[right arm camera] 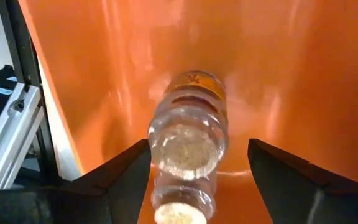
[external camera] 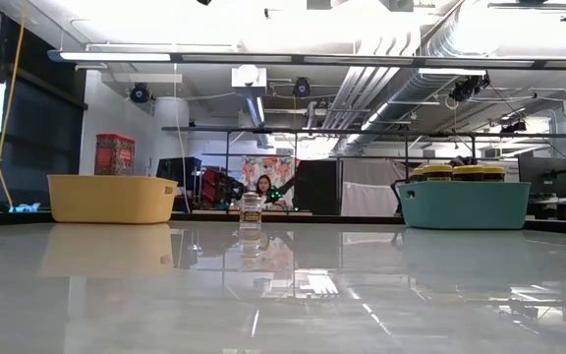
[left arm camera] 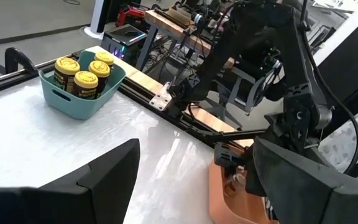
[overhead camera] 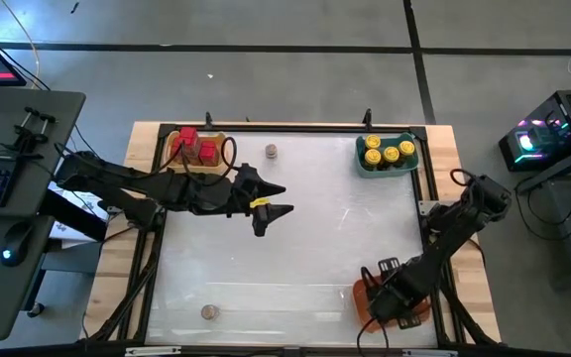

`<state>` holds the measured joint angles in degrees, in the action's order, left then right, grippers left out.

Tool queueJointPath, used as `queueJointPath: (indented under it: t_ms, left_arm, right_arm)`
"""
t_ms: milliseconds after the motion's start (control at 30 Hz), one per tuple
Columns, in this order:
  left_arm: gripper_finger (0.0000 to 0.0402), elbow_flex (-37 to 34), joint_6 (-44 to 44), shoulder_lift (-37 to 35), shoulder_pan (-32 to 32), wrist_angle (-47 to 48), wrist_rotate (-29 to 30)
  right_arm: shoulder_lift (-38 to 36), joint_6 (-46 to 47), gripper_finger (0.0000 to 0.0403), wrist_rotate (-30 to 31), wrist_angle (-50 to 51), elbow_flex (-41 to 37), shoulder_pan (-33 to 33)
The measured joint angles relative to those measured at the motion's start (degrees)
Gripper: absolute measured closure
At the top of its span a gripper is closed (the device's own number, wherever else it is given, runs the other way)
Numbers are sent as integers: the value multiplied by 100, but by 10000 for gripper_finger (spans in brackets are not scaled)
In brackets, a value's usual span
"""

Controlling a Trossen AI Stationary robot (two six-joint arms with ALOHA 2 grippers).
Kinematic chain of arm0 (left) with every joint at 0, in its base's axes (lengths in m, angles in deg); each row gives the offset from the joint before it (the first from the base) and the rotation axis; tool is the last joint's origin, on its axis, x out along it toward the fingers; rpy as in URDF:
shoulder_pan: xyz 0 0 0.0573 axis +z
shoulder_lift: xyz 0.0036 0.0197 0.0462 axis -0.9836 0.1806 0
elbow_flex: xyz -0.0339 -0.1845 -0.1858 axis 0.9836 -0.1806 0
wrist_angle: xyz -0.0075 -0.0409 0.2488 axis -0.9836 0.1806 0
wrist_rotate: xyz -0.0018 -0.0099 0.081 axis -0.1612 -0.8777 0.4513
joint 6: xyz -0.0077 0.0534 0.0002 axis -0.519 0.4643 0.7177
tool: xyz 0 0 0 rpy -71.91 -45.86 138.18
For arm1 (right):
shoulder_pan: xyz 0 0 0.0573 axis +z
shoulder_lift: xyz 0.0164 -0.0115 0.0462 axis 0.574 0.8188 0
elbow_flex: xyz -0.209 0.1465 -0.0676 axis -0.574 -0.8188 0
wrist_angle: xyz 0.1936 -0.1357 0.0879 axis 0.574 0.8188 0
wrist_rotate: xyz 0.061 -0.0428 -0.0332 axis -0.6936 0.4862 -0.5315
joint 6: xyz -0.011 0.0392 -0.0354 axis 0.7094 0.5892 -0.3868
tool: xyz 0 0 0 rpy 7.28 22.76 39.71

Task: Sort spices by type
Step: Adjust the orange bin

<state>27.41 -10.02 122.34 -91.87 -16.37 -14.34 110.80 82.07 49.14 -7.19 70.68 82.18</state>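
Right end effector (right arm camera: 197,168) inside orange tray (right arm camera: 303,81), fingers spread, jar (right arm camera: 188,134) lying between, apparently unclamped; left end effector (overhead camera: 284,201) open, idle mid-bench.

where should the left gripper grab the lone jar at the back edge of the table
Take the jar across its round sides just under the lid, coming straight down from above. It stands upright and alone between the yellow tray and the teal tray, so open fingers fit either side. The left gripper hangs nearest.

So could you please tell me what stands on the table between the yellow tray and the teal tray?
In the high view, one small grey-brown jar stands between the yellow tray and the teal tray; otherwise bare.
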Motion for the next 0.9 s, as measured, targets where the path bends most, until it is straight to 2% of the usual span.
queueJointPath:
  t_ms: [400, 467, 600, 733, 800, 900]
  left_arm:
    - [101, 0, 109, -1, 0, 21, -2]
    - [101, 0, 107, -1, 0, 24, -4]
    - [101, 0, 107, -1, 0, 26, -6]
    - [101, 0, 107, -1, 1, 30, -6]
    - [101, 0, 109, -1, 0, 43, -6]
    - [101, 0, 107, -3, 0, 48, -6]
  right_arm:
    - [-1200, 259, 137, -82, 946, 4, -28]
    - [-1466, 496, 138, 114, 1236, 4, -33]
    - [-1933, 1153, 154, 888, 1570, 4, -39]
    - [-2067, 1550, 209, 1169, 1791, -210, -87]
    - [-2058, 1796, 257, 1158, 1803, -511, -146]
    - [-2056, 2156, 351, 1095, 1540, -932, -276]
